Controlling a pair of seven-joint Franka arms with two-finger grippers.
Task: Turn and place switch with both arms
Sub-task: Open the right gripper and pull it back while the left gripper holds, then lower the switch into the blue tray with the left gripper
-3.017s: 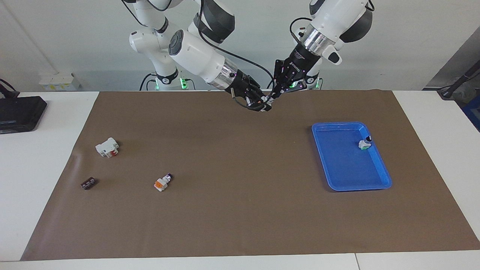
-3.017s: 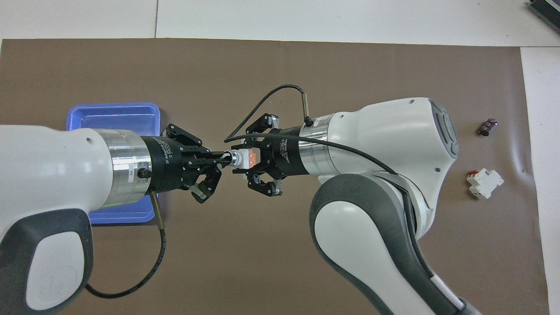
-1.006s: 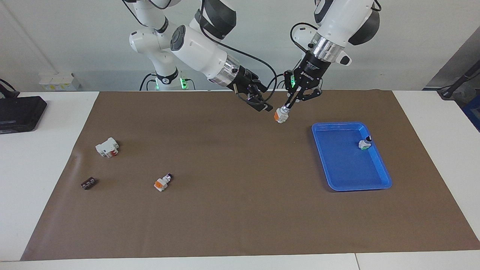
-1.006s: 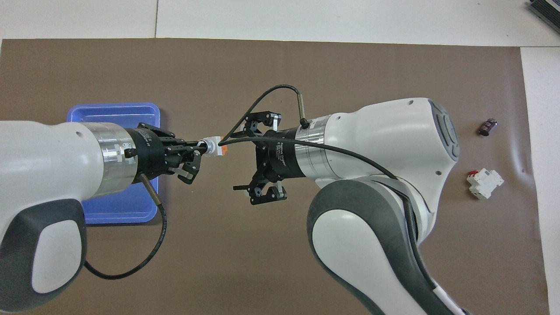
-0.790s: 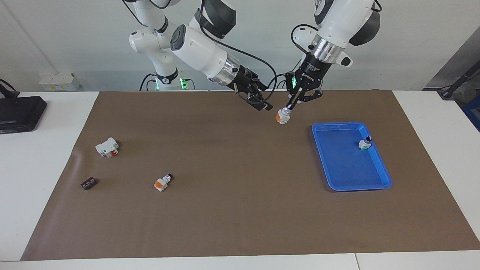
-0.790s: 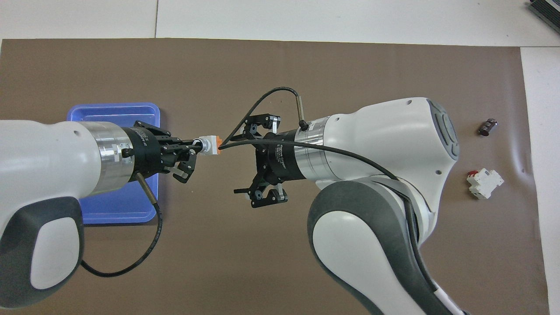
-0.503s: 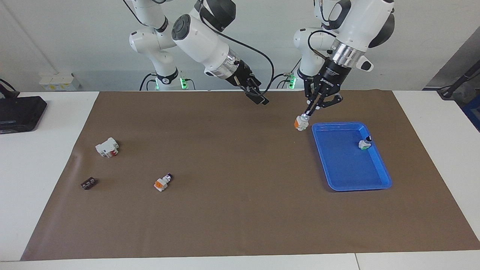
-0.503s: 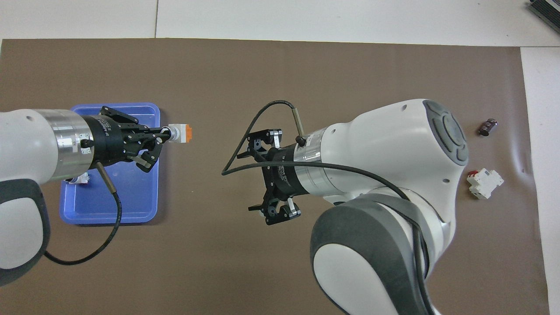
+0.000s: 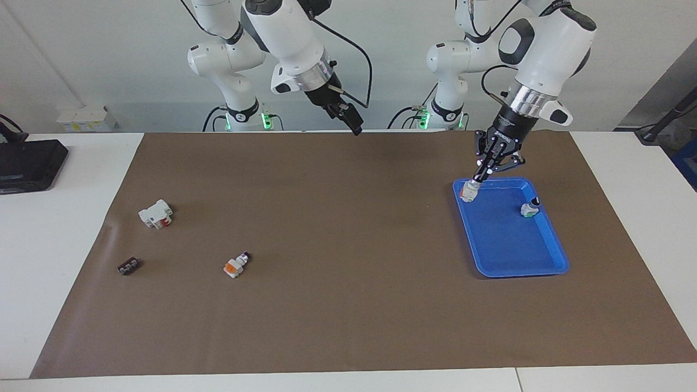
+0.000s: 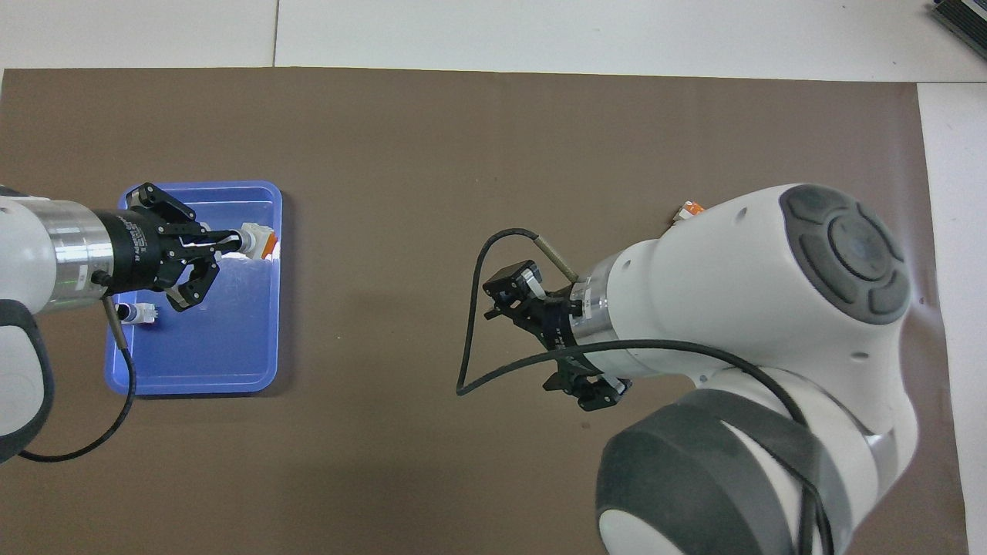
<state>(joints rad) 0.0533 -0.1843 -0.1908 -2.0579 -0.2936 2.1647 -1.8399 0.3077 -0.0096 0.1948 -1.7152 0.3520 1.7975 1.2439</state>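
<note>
Left gripper (image 10: 231, 240) clamps switch (image 10: 257, 240) over blue tray (image 10: 231, 378).

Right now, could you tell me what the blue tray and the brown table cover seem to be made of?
The blue tray looks like moulded plastic: glossy, uniform colour, rounded raised rim. The brown table cover looks like matte paper or thin sheet, judging by a crease near its edge; I cannot tell which.

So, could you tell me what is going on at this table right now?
The left gripper is shut on the switch and holds it over the blue tray, on the side farther from the robots. A white-and-green switch already lies in the tray. The right gripper is open and holds nothing, raised above the brown mat. Another orange switch lies on the mat.
</note>
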